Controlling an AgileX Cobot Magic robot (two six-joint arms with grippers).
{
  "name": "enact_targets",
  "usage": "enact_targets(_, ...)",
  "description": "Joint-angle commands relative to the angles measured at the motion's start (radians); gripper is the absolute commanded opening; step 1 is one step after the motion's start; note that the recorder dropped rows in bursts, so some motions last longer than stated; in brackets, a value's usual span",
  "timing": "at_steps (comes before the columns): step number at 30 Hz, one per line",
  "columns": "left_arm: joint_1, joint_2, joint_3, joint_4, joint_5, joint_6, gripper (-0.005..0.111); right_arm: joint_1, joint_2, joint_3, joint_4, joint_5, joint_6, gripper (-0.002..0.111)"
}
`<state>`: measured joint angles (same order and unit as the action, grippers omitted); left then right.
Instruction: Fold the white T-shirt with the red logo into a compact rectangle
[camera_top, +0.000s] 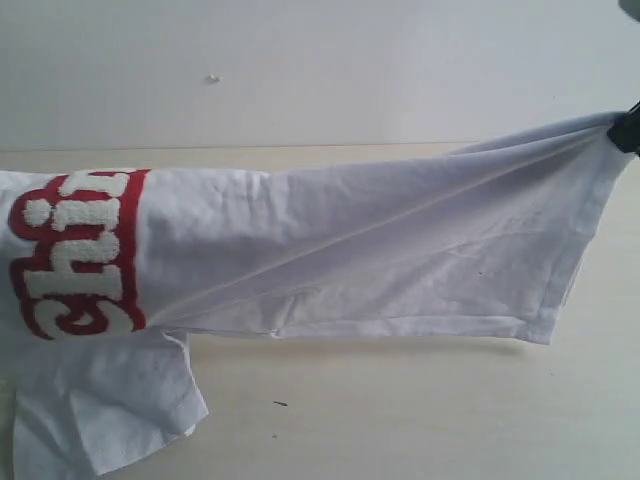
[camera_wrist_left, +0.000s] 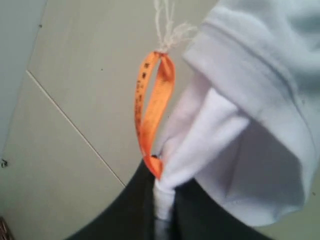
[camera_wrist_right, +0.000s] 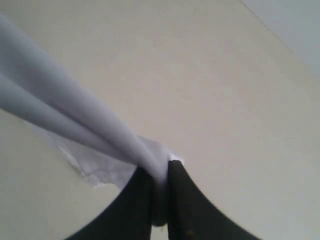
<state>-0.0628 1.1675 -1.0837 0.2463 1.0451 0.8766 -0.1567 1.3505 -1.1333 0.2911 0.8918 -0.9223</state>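
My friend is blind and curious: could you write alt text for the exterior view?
A white T-shirt stretches across a pale table, its right end pinched and held up by the black right gripper. Its red logo with white letters shows at left.

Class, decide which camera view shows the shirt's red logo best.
The exterior view: the red logo spreads across the white T-shirt, close to the frame edge. Neither wrist view shows any of it.

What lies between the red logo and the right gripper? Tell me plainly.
Only cloth of the white T-shirt: a creased span from the red logo to the right gripper, rising off the table. The exterior view shows it.
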Motion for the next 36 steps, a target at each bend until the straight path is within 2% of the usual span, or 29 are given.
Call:
enact_targets(1,-0.001,0.142,0.012,0.011,-0.246,0.007,0.0,0.0,0.144,0.001,-0.016,-0.171,-0.069,0.0)
enact_targets(6,0.042,0.308,0.012,0.014,-0.561,0.005,0.0,0.0,0.31,-0.001,-0.124,-0.514,-0.091,0.0)
enact_targets(12,0.093,0.518,0.012,0.022,-0.833,0.018,0.0,0.0,0.477,-0.001,-0.138,-0.87,-0.131,0.0)
enact_targets(20,0.103,0.732,0.012,0.056,-1.163,0.018,0.0,0.005,0.661,-0.003,-0.138,-1.126,-0.132,0.0)
enact_targets(24,0.103,0.797,0.012,0.047,-1.264,0.018,0.001,0.005,0.726,-0.003,-0.146,-1.239,-0.178,0.0)
enact_targets(28,0.103,0.831,0.012,0.046,-1.349,0.018,0.018,0.005,0.749,-0.003,-0.146,-1.307,-0.176,0.003)
enact_targets(29,0.103,0.839,0.012,0.046,-1.37,0.018,0.028,0.005,0.755,-0.003,-0.146,-1.328,-0.176,0.006)
enact_targets(33,0.103,0.85,0.012,0.038,-1.409,0.006,0.06,0.005,0.758,-0.003,-0.146,-1.374,-0.172,0.029)
enact_targets(34,0.103,0.85,0.012,0.016,-1.409,-0.025,0.066,0.005,0.758,-0.003,-0.129,-1.376,-0.159,0.037)
enact_targets(36,0.103,0.85,0.012,-0.048,-1.409,-0.079,0.068,0.005,0.756,-0.006,-0.071,-1.38,-0.101,0.052)
